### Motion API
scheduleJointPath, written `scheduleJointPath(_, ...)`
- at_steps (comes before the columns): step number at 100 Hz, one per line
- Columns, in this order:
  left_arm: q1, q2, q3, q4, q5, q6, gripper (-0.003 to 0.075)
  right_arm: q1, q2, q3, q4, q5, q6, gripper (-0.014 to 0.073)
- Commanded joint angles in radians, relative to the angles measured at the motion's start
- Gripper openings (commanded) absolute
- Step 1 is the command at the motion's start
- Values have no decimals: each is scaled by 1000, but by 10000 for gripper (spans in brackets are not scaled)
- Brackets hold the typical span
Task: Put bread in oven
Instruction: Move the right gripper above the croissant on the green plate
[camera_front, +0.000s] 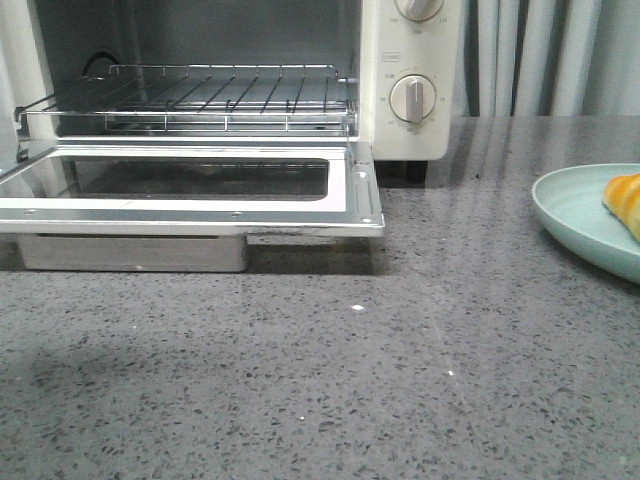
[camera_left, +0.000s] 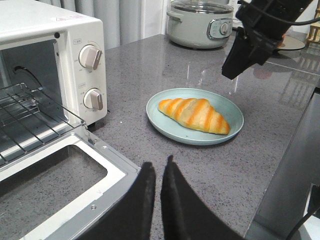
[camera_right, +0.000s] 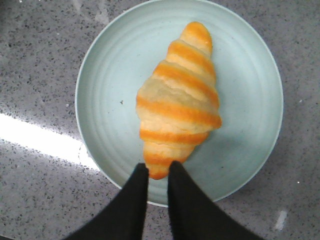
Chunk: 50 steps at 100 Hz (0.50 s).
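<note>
The bread (camera_right: 177, 97), a golden-orange croissant roll with cream stripes, lies on a pale mint-green plate (camera_right: 107, 95). It also shows in the left wrist view (camera_left: 195, 114) and at the right edge of the front view (camera_front: 625, 200). The oven (camera_front: 405, 90) stands at the left with its door (camera_front: 200, 215) folded down and its wire rack (camera_front: 200, 95) bare. My right gripper (camera_right: 158, 170) hovers above the plate, over one end of the bread, with its jaws a narrow gap apart and empty; the left wrist view shows it (camera_left: 231, 72) well above the plate. My left gripper (camera_left: 159, 167) is a narrow gap open and empty beside the door's corner.
The plate (camera_front: 575, 215) sits on the grey speckled counter to the right of the oven. A pale multi-cooker (camera_left: 200, 22) stands at the back of the counter. The counter's edge (camera_left: 295, 145) runs just beyond the plate. Curtains hang behind.
</note>
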Motion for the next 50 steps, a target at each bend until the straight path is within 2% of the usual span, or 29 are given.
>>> scheduleJointPath(1, -6, -3, -37, -7, -63, -7, -20, -19, 6, -34, -21, 50, 10, 255)
scheduleJointPath(8, -6, -3, -37, -7, -63, -7, -20, -28, 12, -34, -21, 50, 10, 417)
scheduleJointPath(14, -6, -3, -37, -7, -63, -7, -20, -37, 14, -34, -21, 43, 12, 500)
scheduleJointPath(40, -6, -3, -37, -7, -63, -7, -20, -106, 83, -7, -21, 28, 18, 510)
scheduleJointPath(50, -6, -3, -37, -7, -63, -7, -20, -118, 111, 11, -5, -22, 20, 510)
